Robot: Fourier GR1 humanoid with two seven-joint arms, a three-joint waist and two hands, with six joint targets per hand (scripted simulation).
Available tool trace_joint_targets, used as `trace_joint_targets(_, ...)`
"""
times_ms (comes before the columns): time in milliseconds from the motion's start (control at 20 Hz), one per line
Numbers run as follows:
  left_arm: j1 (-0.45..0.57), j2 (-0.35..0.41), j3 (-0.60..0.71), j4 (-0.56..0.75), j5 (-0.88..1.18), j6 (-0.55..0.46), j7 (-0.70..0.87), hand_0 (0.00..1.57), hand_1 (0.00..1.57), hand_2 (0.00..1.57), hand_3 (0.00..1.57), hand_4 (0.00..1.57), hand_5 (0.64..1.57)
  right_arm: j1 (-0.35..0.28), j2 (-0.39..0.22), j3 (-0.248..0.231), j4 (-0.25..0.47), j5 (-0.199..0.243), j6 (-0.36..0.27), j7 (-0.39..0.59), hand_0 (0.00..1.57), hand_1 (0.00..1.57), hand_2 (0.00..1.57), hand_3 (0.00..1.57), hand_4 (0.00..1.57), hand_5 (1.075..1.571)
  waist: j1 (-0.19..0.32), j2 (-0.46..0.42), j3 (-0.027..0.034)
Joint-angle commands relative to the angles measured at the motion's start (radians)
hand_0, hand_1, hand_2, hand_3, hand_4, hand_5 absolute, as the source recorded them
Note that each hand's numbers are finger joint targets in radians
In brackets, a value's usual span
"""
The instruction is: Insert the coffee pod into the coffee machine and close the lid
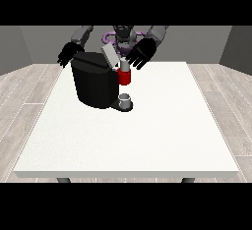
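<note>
White table (162,126) carries the machine (93,84), lid (110,56) up, pod (125,67) still standing well up out of the red holder (125,77); view's-right hand (141,53) has the pod at its fingertips, other hand (70,53) idle with fingers hanging relaxed, so lower the pod fully into the holder first.

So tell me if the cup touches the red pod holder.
Apart. The front view shows a plain gap between the cup and the red pod holder above it.

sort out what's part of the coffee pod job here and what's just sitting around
Part of the job:
- coffee machine, black, on the table
- its lid, raised and tilted
- red pod holder with the pale pod at its top
- robot hand at the view's right, with the pod at its fingertips

Just there:
- small grey cup on the machine's base
- white table
- robot hand at the view's left, behind the machine
</note>
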Motion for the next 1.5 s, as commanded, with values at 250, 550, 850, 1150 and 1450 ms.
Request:
trace_joint_targets(250, -0.022, -0.018, -0.003, 0.001, -0.020, 0.035, -0.006, 1.18, 1.18, 1.26, 1.19, 0.50, 1.571, -0.002, -0.008, -0.022, 0.014, -0.013, 0.008, -0.071, 0.00, 0.00, 0.00, 0.00, 0.48, 1.571, -0.003, 0.063, 0.0004)
trace_joint_targets(550, -0.003, -0.020, -0.010, 0.011, -0.022, -0.010, -0.012, 1.19, 1.19, 1.27, 1.20, 0.51, 1.571, 0.006, -0.011, -0.050, 0.023, -0.030, -0.010, -0.042, 0.00, 0.00, 0.00, 0.00, 0.45, 1.571, 0.027, 0.016, 0.0003)
trace_joint_targets(850, -0.023, 0.010, 0.001, 0.027, -0.027, -0.023, -0.029, 1.22, 1.22, 1.27, 1.20, 0.49, 1.571, 0.017, -0.007, -0.024, 0.016, -0.020, 0.004, -0.051, 0.00, 0.00, 0.00, 0.00, 0.45, 1.571, 0.015, 0.038, 0.0001)
trace_joint_targets(1150, 0.015, -0.064, -0.019, 0.033, -0.029, -0.030, -0.004, 1.22, 1.22, 1.25, 1.15, 0.47, 1.571, 0.029, 0.011, -0.025, 0.029, -0.013, -0.032, -0.015, 0.00, 0.00, 0.00, 0.00, 0.37, 1.571, 0.031, -0.011, 0.0001)
trace_joint_targets(1450, -0.002, -0.045, -0.021, 0.031, -0.058, 0.013, -0.008, 1.15, 1.15, 1.18, 1.02, 0.45, 1.571, -0.003, 0.016, -0.009, 0.005, -0.005, -0.032, -0.023, 0.00, 0.00, 0.00, 0.00, 0.44, 1.571, 0.022, 0.017, 0.0000)
